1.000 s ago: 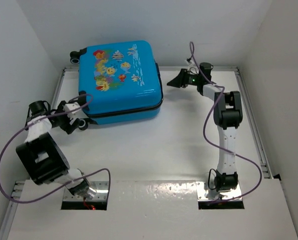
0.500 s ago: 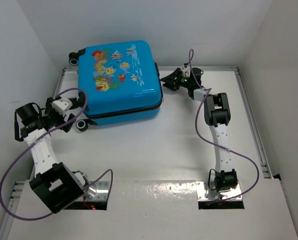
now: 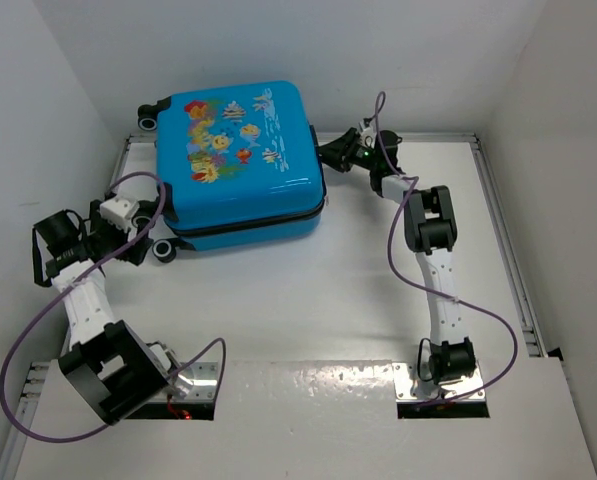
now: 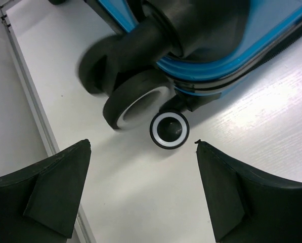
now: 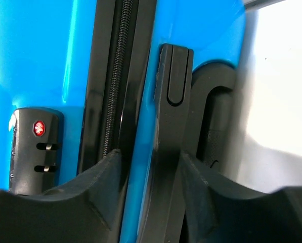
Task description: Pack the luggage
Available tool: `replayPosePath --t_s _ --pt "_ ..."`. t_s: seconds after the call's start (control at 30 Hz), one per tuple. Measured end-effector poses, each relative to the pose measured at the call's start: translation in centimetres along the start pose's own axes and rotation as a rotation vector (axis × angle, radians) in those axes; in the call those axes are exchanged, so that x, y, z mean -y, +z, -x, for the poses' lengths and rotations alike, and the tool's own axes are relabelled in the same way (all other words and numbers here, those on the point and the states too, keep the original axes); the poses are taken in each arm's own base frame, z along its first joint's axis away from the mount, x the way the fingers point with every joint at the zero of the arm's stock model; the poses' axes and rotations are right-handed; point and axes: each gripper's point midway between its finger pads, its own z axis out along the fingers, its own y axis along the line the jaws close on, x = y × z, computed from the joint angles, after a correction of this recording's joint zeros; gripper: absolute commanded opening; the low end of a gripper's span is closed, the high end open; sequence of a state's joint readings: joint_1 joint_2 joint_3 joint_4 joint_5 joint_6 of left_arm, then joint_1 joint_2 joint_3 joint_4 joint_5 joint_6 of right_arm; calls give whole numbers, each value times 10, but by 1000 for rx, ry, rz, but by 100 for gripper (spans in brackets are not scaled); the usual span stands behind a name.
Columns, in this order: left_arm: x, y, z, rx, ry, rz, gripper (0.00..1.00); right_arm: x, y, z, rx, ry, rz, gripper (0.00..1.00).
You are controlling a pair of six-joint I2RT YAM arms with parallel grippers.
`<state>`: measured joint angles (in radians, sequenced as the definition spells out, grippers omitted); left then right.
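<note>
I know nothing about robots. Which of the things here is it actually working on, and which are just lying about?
Part of the job:
- the blue fish-print luggage, closed
- its side handle, flanked by the right tool
- the open left tool, near a wheel

Just there:
- the white table
- its metal rail
I see no loose items.

Left arm bent low, left gripper (image 4: 140, 144) jaws spread wide. Right arm stretched forward, right gripper (image 5: 149, 157) jaws half spread.
</note>
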<state>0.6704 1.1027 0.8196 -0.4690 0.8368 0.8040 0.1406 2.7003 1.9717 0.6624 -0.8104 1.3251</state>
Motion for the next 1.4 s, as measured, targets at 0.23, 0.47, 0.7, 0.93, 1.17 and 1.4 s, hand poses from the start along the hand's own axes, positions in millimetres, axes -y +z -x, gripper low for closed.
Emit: replayPosePath --t_s 0.23,0.47,0.7,0.93,1.17,1.4 --pt "-10 3 3 14 -111 31 89 13 2 -11 -12 53 -17 22" --pt "-26 -1 31 78 -186 78 89 14 -12 -24 38 141 2 0" --pt "-41 -11 66 146 -248 110 89 -1 -69 -70 14 211 -25 0" --pt "-35 -15 69 128 -183 62 92 -14 -127 -112 -86 210 -78 0" --pt "-62 -11 63 -5 -41 -13 95 -12 -156 -111 -118 172 -120 4" --pt "-91 6 51 5 -369 -37 100 -14 -195 -114 -103 86 -236 0"
